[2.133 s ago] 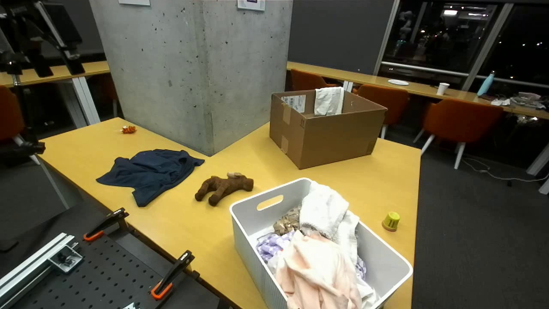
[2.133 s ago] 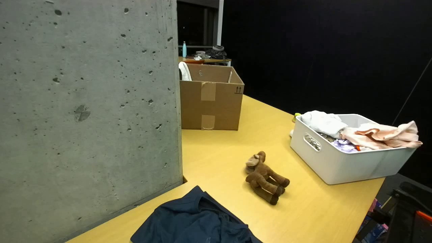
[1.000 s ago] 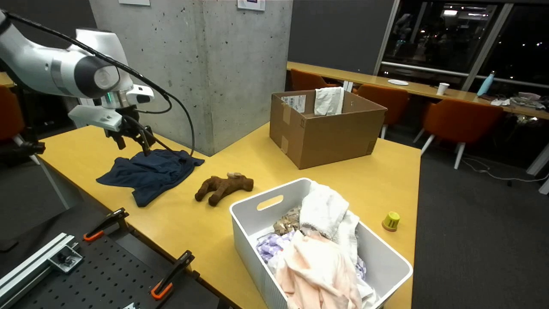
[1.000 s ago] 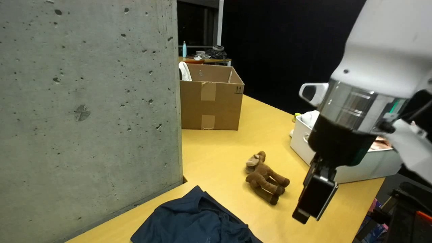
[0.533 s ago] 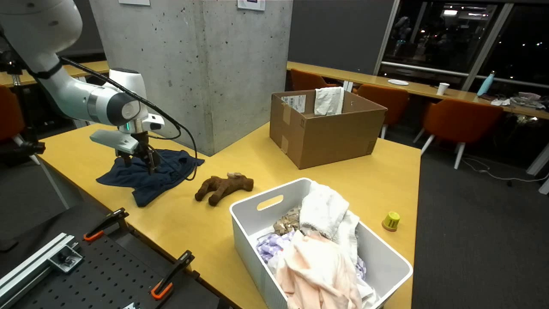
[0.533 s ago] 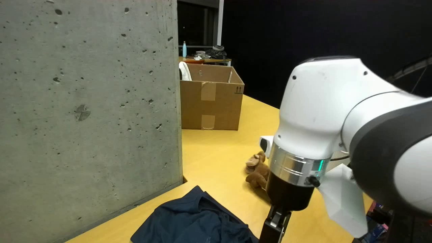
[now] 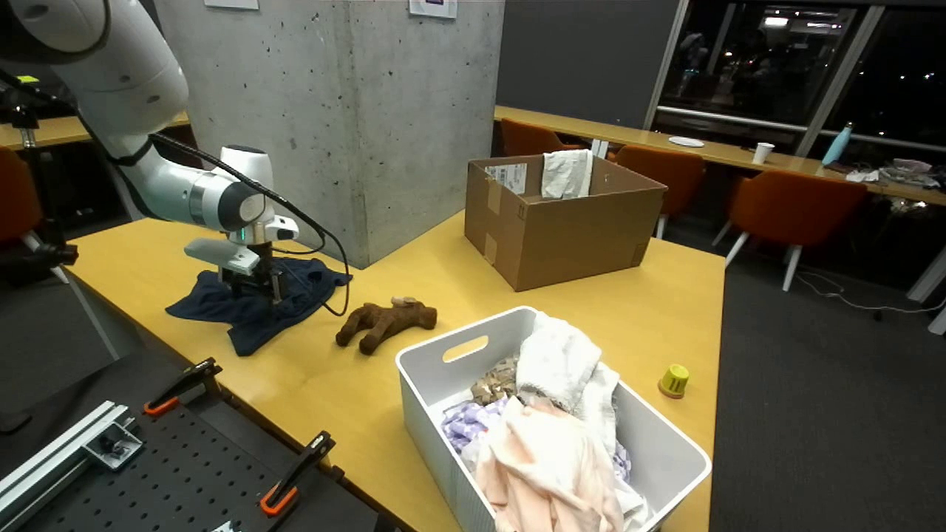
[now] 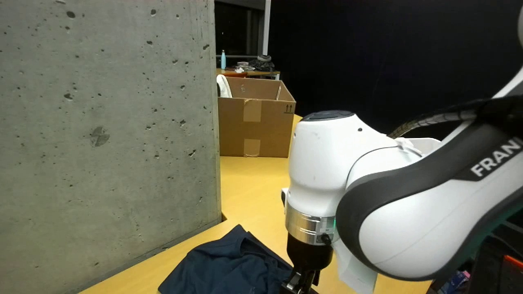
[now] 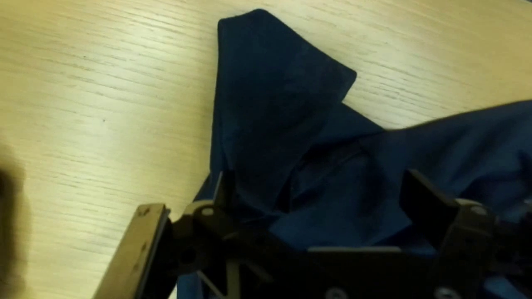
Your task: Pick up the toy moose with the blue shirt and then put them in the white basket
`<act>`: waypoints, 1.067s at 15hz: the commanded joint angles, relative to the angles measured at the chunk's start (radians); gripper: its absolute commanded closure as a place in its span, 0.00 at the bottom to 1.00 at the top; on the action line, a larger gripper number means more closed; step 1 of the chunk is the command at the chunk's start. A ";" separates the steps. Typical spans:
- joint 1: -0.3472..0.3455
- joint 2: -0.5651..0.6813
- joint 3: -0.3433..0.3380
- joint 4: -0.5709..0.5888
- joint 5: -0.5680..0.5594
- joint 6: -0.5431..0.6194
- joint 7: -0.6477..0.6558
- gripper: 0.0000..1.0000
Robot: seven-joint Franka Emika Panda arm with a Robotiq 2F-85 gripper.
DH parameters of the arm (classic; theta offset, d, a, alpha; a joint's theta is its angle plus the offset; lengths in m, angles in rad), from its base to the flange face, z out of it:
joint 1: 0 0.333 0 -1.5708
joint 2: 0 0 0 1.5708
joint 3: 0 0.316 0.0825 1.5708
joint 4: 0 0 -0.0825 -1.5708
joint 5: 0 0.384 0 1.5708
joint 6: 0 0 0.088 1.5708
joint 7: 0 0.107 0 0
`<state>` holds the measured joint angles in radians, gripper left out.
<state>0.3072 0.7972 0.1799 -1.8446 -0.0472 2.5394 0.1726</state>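
The tool [image 9: 317,187] is placed low at the blue shirt [image 9: 307,137]; its fingers [image 9: 428,203] are well apart, with cloth seen between them. Whether the cloth is touched cannot be told. Grasping of the shirt is judged to be the step in hand. Because the fabric is thin and lies low on the table [image 7: 635,325], it could be slipped over, or only a small fold could be caught and then lost in lifting. If the shirt is not raised enough, the toy moose [image 7: 388,324] could be swept away by its loose part, or by the hanging cable [image 7: 299,213], whose loop appears near. Later, the shirt could be left hanging over the rim of the white basket [image 7: 432,447], since much room is taken by clothes [image 7: 550,451].

The moose is found on the table between shirt and basket, apart from the shirt and near the basket. It is brown and plush, with a paler piece at the head, and seems to be laid on its side. The shirt is dark navy and loosely folded.
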 commanded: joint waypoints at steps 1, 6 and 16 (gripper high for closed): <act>0.035 0.070 -0.029 0.116 0.009 -0.095 0.016 0.00; 0.042 0.075 -0.037 0.134 0.013 -0.167 0.043 0.26; 0.038 0.047 -0.044 0.117 0.014 -0.228 0.081 1.00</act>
<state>0.3296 0.8729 0.1547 -1.7311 -0.0464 2.3630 0.2389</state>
